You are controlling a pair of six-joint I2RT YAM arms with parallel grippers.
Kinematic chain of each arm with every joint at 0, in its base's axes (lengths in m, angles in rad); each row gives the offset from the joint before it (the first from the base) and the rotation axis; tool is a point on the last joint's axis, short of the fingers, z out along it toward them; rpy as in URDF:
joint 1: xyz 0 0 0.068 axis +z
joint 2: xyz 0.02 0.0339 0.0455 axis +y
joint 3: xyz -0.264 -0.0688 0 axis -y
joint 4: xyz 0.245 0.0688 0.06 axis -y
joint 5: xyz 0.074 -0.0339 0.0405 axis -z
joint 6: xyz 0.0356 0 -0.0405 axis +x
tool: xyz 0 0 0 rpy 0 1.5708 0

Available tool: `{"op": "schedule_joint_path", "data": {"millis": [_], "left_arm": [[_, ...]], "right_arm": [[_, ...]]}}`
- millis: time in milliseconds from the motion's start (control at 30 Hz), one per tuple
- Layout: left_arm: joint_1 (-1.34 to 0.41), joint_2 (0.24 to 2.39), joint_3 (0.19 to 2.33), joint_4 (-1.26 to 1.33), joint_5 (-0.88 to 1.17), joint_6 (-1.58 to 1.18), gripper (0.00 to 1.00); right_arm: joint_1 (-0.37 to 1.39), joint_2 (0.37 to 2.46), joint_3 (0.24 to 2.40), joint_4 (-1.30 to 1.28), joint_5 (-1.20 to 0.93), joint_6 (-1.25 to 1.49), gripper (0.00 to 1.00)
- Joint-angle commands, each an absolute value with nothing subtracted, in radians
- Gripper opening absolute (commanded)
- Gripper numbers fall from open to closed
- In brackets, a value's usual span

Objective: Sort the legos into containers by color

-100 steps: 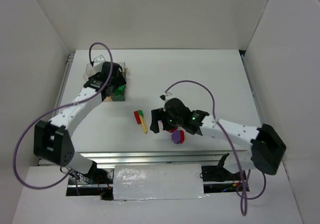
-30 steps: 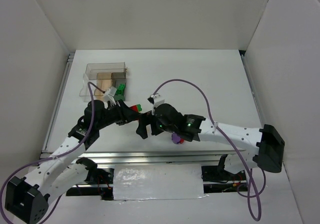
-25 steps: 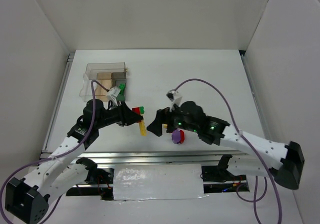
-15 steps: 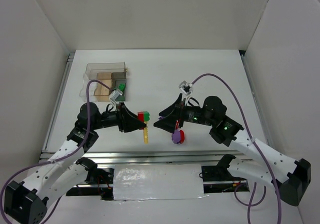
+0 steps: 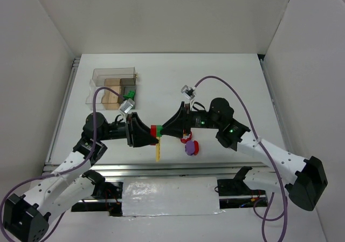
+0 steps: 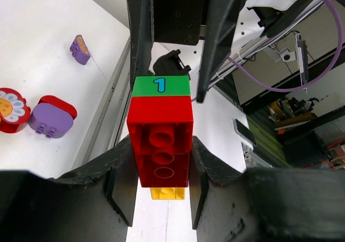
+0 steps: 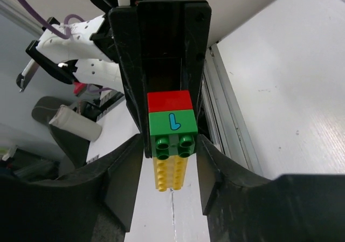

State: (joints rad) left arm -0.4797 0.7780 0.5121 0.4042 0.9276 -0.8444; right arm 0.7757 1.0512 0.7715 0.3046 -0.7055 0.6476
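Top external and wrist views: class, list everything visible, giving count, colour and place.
red brick: one, red, mid-air, in the left gripper
green brick: one, green, joined to the red brick, between the right gripper fingers
yellow bar: one, yellow, fixed to that stack
loose pieces: several, red and purple, on the table near its front edge
clear box: one, clear, table's far left
green pieces: count unclear, green, in one box compartment
table: one, white
left gripper: one, black, shut on the red brick
right gripper: one, black, closing on the green brick
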Motion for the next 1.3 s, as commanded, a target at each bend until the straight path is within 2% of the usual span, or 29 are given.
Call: {"op": "schedule_joint_path", "data": {"millis": [0,100,200,267,333,367,433,467,567,800,967,1033,1100,1133,1167,1267], "left_arm": [[-0.485,0.787,0.523,0.46,0.942,-0.842,0.0],[-0.485,0.788,0.526,0.453,0.936,-0.839,0.0],[-0.486,0.781,0.531,0.451,0.933,-0.838,0.0],[-0.486,0.778,0.531,0.443,0.931,-0.836,0.0],[-0.486,0.776,0.532,0.437,0.931,-0.833,0.0],[-0.485,0.776,0.532,0.433,0.928,-0.83,0.0],[-0.485,0.775,0.532,0.428,0.925,-0.83,0.0],[-0.485,0.775,0.532,0.423,0.925,-0.828,0.0],[-0.486,0.769,0.529,0.426,0.923,-0.831,0.0],[-0.485,0.716,0.525,0.397,0.896,-0.822,0.0],[-0.483,0.713,0.554,0.332,0.844,-0.789,0.0],[-0.483,0.716,0.596,0.153,0.781,-0.746,0.0],[-0.483,0.712,0.701,-0.039,0.596,-0.666,0.0],[-0.483,0.71,0.742,-0.225,0.512,-0.651,0.0],[-0.485,0.713,0.826,-0.321,0.315,-0.635,0.0],[-0.482,0.71,0.957,-0.618,-0.044,-0.664,0.0]], "right_arm": [[0.776,1.058,0.816,0.408,-0.752,0.667,0.5],[0.778,1.065,0.815,0.419,-0.756,0.675,0.5],[0.778,1.078,0.818,0.416,-0.758,0.676,0.58],[0.778,1.088,0.815,0.423,-0.758,0.681,0.58],[0.778,1.091,0.811,0.44,-0.762,0.683,0.52],[0.779,1.092,0.808,0.443,-0.759,0.684,0.36],[0.776,1.089,0.807,0.437,-0.752,0.673,0.15],[0.775,1.086,0.804,0.431,-0.735,0.667,0.01],[0.767,1.075,0.775,0.446,-0.741,0.632,0.0],[0.615,1.025,0.614,0.734,-0.923,0.705,0.0],[0.581,1.009,0.609,0.706,-0.924,0.696,0.0],[0.578,1.011,0.649,0.558,-0.78,0.646,0.0],[0.58,1.064,0.714,0.322,-0.624,0.574,0.0],[0.578,1.148,0.786,0.263,-0.471,0.569,0.0],[0.577,1.202,0.822,0.218,-0.397,0.577,0.0],[0.577,1.449,1.01,0.098,-0.246,0.616,0.0]]}}
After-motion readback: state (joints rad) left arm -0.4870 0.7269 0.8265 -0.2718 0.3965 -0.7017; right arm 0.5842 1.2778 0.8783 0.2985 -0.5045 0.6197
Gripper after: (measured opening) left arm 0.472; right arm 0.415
